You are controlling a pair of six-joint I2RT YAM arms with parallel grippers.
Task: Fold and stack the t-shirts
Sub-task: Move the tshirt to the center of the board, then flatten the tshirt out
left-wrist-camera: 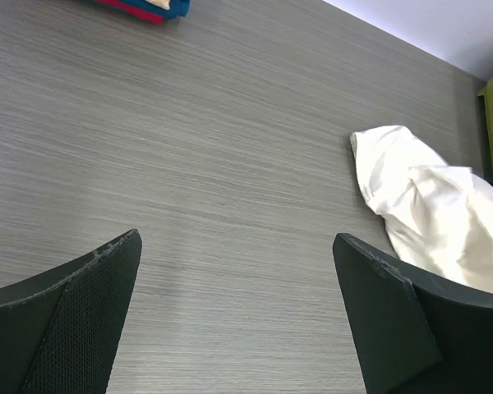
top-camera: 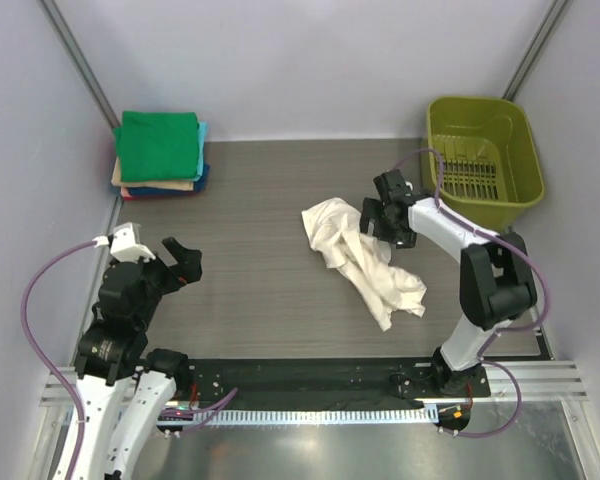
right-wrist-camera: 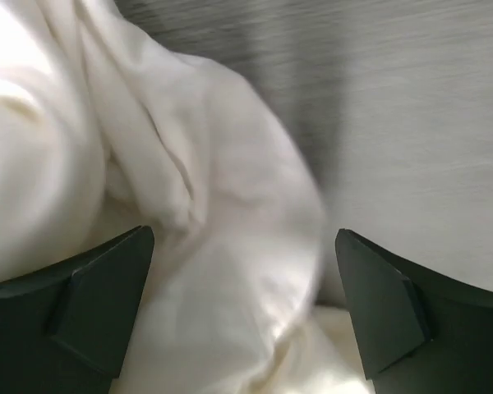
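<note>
Cream t-shirt (top-camera: pixel 360 260): crumpled, unfolded, just left of the olive-green basket (top-camera: pixel 520 165).
Folded stack (top-camera: pixel 160 150): green on top, far left of the basket.
Right gripper (right-wrist-camera: pixel 242 246): jaws wide over the shirt, gripping nothing.
Left gripper (top-camera: pixel 180 260): jaws wide, empty, far left of the basket.
Risk: closing here may pinch several bunched layers, lifting a wad rather than an edge.

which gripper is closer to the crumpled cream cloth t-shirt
Right. The right gripper is open directly over the crumpled cream cloth t-shirt; the left gripper is open too, well off to its left.
</note>
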